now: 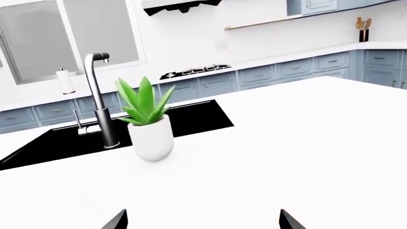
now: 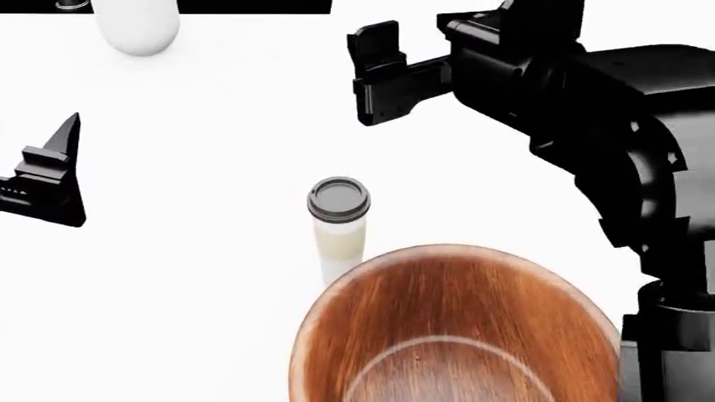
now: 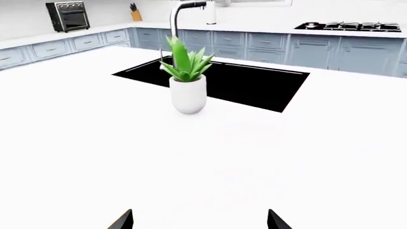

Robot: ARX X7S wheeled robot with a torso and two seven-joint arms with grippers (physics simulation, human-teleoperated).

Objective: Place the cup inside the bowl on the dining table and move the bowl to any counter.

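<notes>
We see two hands, both released and holding nothing: the left hand [image 2: 45,172] and the right hand [image 2: 380,71] hover apart over the white counter [image 2: 201,276]. Between them stands one cup [image 2: 337,222], upright, just beside the rim of one bowl [image 2: 458,335]. One potted plant [image 3: 188,81] stands by the sink [image 3: 241,83].

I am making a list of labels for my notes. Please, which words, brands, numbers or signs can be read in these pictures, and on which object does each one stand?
None can be read.
The cup: lid and side plain.
The bowl: wood grain only.
The plant pot: plain white.
The small oven: too small to tell any marking.
</notes>
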